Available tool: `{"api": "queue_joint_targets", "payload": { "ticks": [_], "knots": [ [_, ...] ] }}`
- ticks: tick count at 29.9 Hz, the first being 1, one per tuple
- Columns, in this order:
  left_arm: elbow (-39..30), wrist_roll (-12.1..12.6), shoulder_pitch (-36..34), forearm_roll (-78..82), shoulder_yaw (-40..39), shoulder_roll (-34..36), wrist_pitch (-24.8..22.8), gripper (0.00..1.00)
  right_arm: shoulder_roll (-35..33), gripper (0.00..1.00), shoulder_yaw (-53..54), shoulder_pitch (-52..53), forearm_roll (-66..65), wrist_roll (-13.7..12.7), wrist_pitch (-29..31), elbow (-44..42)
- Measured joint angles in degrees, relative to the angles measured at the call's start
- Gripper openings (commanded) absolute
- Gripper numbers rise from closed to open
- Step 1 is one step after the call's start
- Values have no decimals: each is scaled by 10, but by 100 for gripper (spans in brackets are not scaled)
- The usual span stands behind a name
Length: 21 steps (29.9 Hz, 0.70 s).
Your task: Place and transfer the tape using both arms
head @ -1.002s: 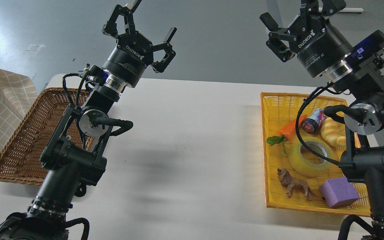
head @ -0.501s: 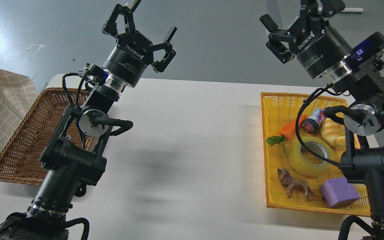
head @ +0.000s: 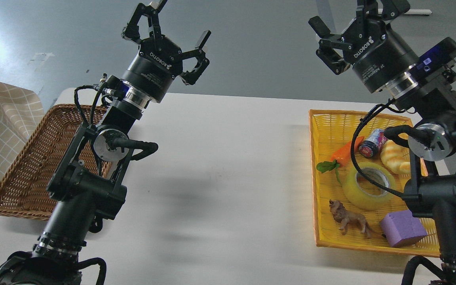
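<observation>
Almost nothing has changed over the last second: both arms have only drifted slightly, so no reach has begun. The left hand and right hand are raised, fingers spread wide, holding nothing. The tape lies flat in the yellow basket on the counter, well below the right hand. Each hand reads "ROBOTIQ"; the smaller wrist lettering seems to say "2F Adaptive".

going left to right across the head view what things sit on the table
brown wicker basket → carrot toy → lion figurine → tape → purple foam block, the last four inside the yellow basket.
</observation>
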Motion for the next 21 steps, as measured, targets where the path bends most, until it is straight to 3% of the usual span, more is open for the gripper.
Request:
{"api": "queue_joint_targets", "payload": {
  "ticks": [16, 21],
  "knots": [
    [0, 0, 4, 1, 3, 0, 0, 98, 0, 100, -8, -4, -8, -1, 3, 11],
    [0, 0, 5, 2, 5, 0, -1, 98, -90, 100, -48, -5, -57, -4, 3, 35]
  ]
}}
